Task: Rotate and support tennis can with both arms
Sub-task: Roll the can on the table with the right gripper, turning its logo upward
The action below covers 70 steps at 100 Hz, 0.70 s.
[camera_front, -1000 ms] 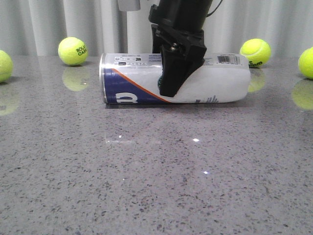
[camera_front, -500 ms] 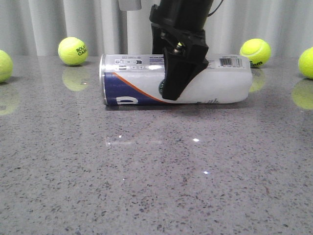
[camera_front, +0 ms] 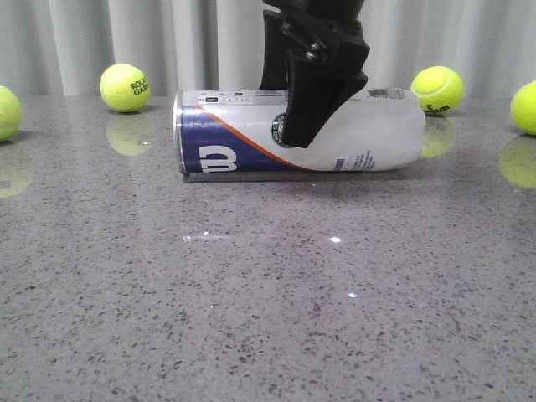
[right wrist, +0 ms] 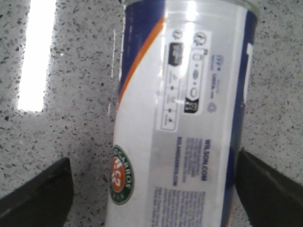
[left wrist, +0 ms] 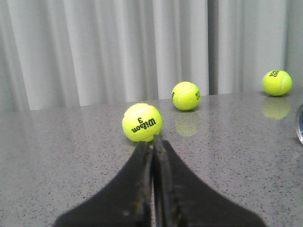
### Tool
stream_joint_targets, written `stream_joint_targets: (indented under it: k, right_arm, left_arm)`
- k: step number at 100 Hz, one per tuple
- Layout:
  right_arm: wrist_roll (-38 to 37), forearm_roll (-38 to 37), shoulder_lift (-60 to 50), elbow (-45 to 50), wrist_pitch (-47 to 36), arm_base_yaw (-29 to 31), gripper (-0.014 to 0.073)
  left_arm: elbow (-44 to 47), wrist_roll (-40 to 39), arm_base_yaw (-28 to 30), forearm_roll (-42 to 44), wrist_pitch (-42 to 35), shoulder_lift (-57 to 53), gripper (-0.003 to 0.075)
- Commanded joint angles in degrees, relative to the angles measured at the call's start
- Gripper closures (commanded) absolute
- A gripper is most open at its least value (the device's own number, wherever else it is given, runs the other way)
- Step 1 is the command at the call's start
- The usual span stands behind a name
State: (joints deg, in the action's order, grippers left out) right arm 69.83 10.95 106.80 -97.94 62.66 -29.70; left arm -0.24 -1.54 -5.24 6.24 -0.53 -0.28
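Observation:
The tennis can [camera_front: 377,134] lies on its side across the back of the table, silver rim to the left, navy "W" panel and round emblem facing the front. My right gripper [camera_front: 293,117] comes down over its middle, one black finger in front of the label. In the right wrist view the can [right wrist: 189,118] runs between the open fingers [right wrist: 35,194] of my right gripper [right wrist: 151,189]; one finger stands clear of it, the other is at its side. My left gripper [left wrist: 152,142] is shut on nothing, away from the can, and does not show in the front view.
Tennis balls ring the table: one [camera_front: 126,86] at the back left, one [camera_front: 437,89] at the back right, others at both side edges. A Wilson ball [left wrist: 142,122] lies just past my left fingertips, with two more [left wrist: 186,95] [left wrist: 277,82] farther off. Curtains close the back.
The can has rolled about its long axis, bringing the W logo and emblem round to the front and the barcode up top. My right gripper has risen a little and shifted right.

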Motion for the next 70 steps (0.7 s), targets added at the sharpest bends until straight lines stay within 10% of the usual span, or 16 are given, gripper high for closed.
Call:
stream_joint_targets:
  k: [1,70]
  right_arm:
    - [0.37,-0.05,-3.49,-1.90,-1.16,0.07,-0.0063]
    - [0.31,-1.97,-3.49,-1.90,-6.93,0.17,-0.0063]
  left_arm:
    - [2.72,-0.56,0.23,-0.06,-4.67,-2.13,0.0741]
    - [2.72,-0.56,0.23,-0.06,-4.67,-2.13,0.0741]
